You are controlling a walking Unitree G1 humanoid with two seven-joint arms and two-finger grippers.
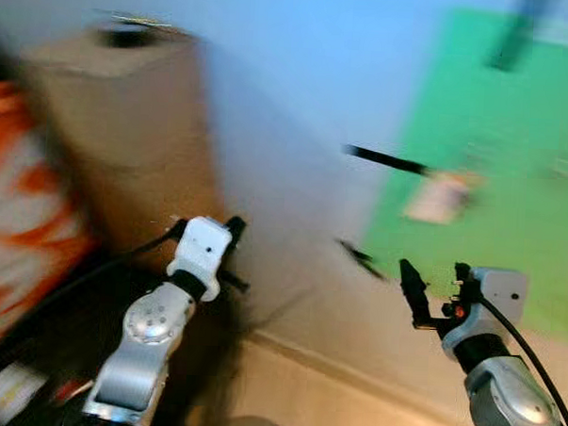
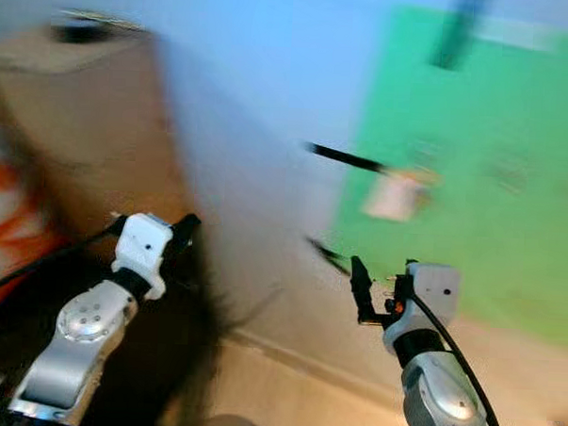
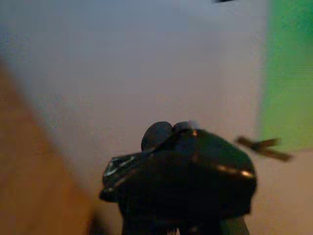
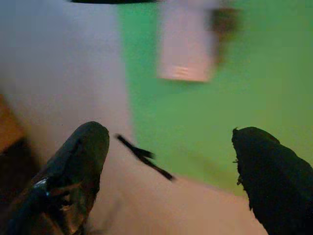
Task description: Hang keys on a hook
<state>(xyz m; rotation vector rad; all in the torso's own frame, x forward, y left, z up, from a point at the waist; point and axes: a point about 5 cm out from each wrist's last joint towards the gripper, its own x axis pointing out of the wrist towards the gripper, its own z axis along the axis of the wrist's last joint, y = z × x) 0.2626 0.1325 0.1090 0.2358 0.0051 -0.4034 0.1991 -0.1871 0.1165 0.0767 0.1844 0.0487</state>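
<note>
The whole scene is blurred. A green panel (image 1: 493,166) covers the wall at the right. A strip of black tape lies across its left edge, with a pale tag (image 1: 440,196) beside it. Smaller strips of black tape sit lower down. My right gripper (image 1: 435,274) is raised just right of that lower tape, open, and nothing lies between its fingers (image 4: 83,152). My left gripper (image 1: 234,232) is raised toward the bare wall, and its dark fingers (image 3: 161,134) look pressed together. I cannot make out any keys.
A tall cardboard box (image 1: 128,121) stands against the wall at the left, close to my left arm. An orange and white thing (image 1: 20,211) lies further left. A pale baseboard (image 1: 353,367) runs along the foot of the wall above a light floor.
</note>
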